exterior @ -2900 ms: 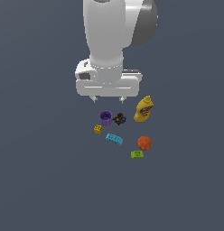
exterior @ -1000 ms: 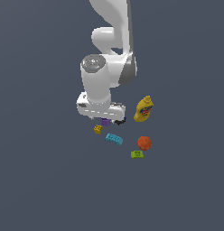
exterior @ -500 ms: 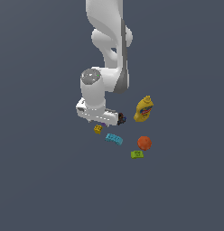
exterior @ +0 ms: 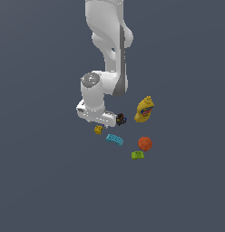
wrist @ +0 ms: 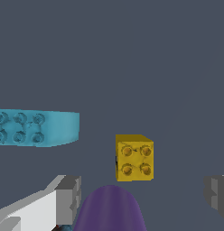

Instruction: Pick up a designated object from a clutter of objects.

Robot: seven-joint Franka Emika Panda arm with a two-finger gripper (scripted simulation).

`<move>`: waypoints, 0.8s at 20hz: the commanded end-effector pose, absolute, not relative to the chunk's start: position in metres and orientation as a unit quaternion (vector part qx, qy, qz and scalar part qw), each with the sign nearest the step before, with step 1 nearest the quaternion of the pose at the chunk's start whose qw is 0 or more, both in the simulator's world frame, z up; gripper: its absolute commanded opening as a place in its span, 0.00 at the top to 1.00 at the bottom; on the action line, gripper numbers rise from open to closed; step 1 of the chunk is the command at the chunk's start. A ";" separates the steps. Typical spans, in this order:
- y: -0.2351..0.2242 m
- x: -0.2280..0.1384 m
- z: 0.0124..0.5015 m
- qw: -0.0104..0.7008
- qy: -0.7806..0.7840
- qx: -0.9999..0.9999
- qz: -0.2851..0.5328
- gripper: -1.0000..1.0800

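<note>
The designated object, a small yellow studded brick (exterior: 98, 129), lies on the floor at the clutter's edge toward the exterior view's left. My gripper (exterior: 98, 121) hangs low, just above and behind it. In the wrist view the yellow brick (wrist: 134, 157) sits ahead of the gripper (wrist: 142, 191), roughly between the lines of the two fingers (wrist: 68, 197), which stand wide apart with nothing held. The gripper is open. A purple cup (wrist: 111, 210) shows close under the wrist camera; the hand hides it in the exterior view.
A cyan flat brick (exterior: 114, 139) (wrist: 35, 127) lies near the yellow one. Further toward the exterior view's right are a dark trinket (exterior: 121, 119), a mustard bottle (exterior: 144, 109), an orange ball (exterior: 144, 143) and a green brick (exterior: 137, 155).
The arm has come down from high above the clutter and shifted toward the exterior view's left. The hand now sits low over the yellow brick and covers the purple cup.
</note>
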State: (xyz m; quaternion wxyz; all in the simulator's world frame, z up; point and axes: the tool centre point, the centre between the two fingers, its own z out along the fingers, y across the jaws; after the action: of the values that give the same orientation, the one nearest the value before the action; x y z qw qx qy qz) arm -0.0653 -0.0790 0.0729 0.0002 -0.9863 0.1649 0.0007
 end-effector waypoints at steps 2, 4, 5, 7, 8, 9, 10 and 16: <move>-0.079 -0.065 0.073 0.000 0.165 -0.986 0.001 0.04; -0.079 -0.065 0.070 0.000 0.165 -0.986 0.001 0.04; -0.079 -0.066 0.069 0.000 0.165 -0.986 0.001 0.04; -0.079 -0.066 0.063 0.000 0.165 -0.986 0.001 0.04; -0.079 -0.066 0.060 0.000 0.165 -0.986 0.001 0.04; -0.079 -0.066 0.056 0.000 0.165 -0.986 0.001 0.04; -0.079 -0.066 0.051 0.000 0.165 -0.986 0.000 0.04; -0.079 -0.067 0.028 0.000 0.166 -0.986 0.000 0.04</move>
State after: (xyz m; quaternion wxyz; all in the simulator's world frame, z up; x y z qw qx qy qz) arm -0.0668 -0.0791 0.0328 0.0000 -0.9862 0.1657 0.0007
